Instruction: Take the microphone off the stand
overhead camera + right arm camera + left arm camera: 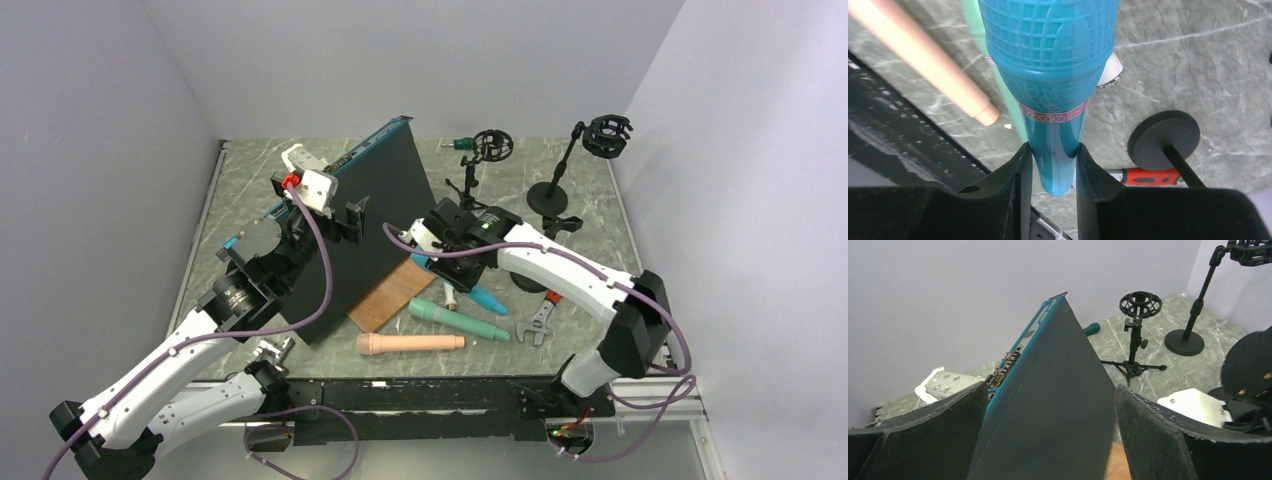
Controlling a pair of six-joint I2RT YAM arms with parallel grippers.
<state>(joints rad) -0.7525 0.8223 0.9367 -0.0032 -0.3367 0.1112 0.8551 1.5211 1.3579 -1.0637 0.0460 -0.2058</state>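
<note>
My right gripper [437, 258] [1052, 167] is shut on the narrow tail of a blue microphone [488, 299] [1048, 50] and holds it low over the table, head pointing away from the fingers. Two black stands are at the back, both with empty holders: a tripod stand [490, 146] [1140, 305] and a round-base stand [605, 136] [1184, 341]. My left gripper [335, 215] [1050, 430] is open, its fingers on either side of a tilted black panel [375, 215] [1058, 390].
A green microphone [458, 320] [1008, 110] and a peach microphone [410, 343] [928, 65] lie in front. A wooden board [390, 295], a red-handled wrench [1148, 176] and a green-handled screwdriver [462, 143] are also on the table.
</note>
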